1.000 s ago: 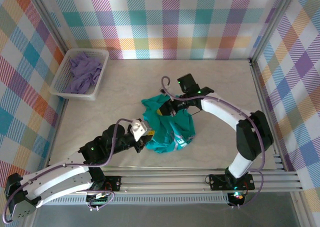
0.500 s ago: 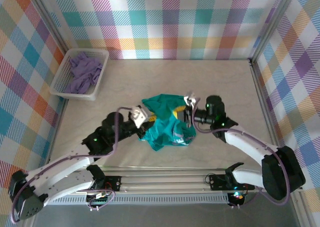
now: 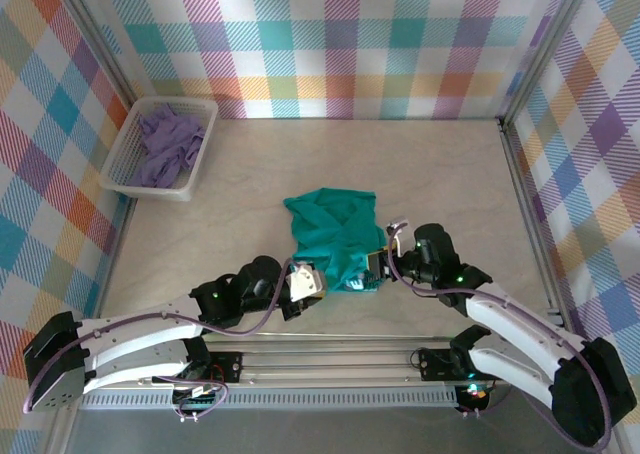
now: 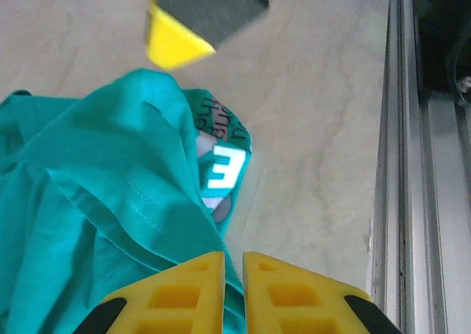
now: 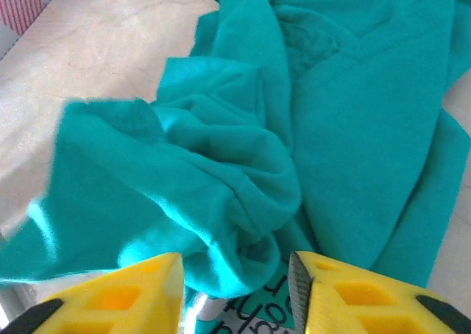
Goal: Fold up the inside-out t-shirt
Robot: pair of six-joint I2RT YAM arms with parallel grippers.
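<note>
The inside-out t-shirt [image 3: 335, 232] is teal and lies crumpled in the middle of the table, its near hem with pale print [image 3: 358, 279] between my two grippers. My left gripper [image 3: 312, 279] sits at the hem's near-left corner. In the left wrist view its yellow fingers [image 4: 234, 264] stand almost together, a fold of teal cloth [image 4: 96, 201] in the slit. My right gripper [image 3: 377, 264] is at the hem's right end. Its fingers [image 5: 235, 271] stand open, a loose bunch of shirt [image 5: 353, 128] lying between them, unpinched.
A white basket [image 3: 120, 169] at the far left holds a lavender garment [image 3: 168, 144]. An aluminium rail [image 3: 350, 359] runs along the near edge, on the near side of my left gripper [image 4: 423, 201]. Plaid walls close in the table.
Both grippers drew the shirt's hem towards the near edge, spreading the cloth flatter. The right gripper's jaws have opened and let go of the shirt.
</note>
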